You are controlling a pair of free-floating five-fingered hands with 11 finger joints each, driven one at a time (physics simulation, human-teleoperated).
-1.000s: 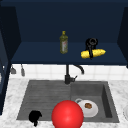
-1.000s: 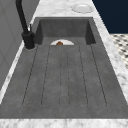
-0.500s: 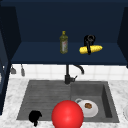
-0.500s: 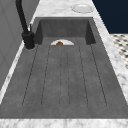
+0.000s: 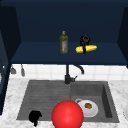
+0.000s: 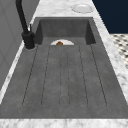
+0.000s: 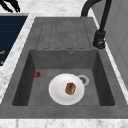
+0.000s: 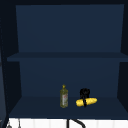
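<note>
- The right hand [image 5: 85, 41] is up on the lower shelf [image 5: 37, 53] of the wall cabinet, fingers curled down over the corn [image 5: 87, 49], gripping it about its middle.
- The corn is held on its side above that shelf, right of the middle, its length running along the shelf's front edge; the upper view shows the same hand [image 8: 84, 93] wrapped over the corn [image 8: 87, 101].
- A bottle [image 5: 63, 43] stands upright on the shelf just left of the corn, apart from the hand; it is also in the upper view [image 8: 64, 97].
- The left hand [image 5: 35, 116] hangs low at the front left corner of the sink [image 5: 45, 95], over the drainboard edge; I cannot tell how its fingers are set.
- A red ball [image 5: 67, 114] sits at the sink's front edge, near the middle, right of the left hand.
- A white plate [image 7: 60, 93] lies on the basin floor with a brown bit of food [image 7: 70, 88] on it.
- The black tap [image 5: 68, 75] stands at the sink's back edge.
</note>
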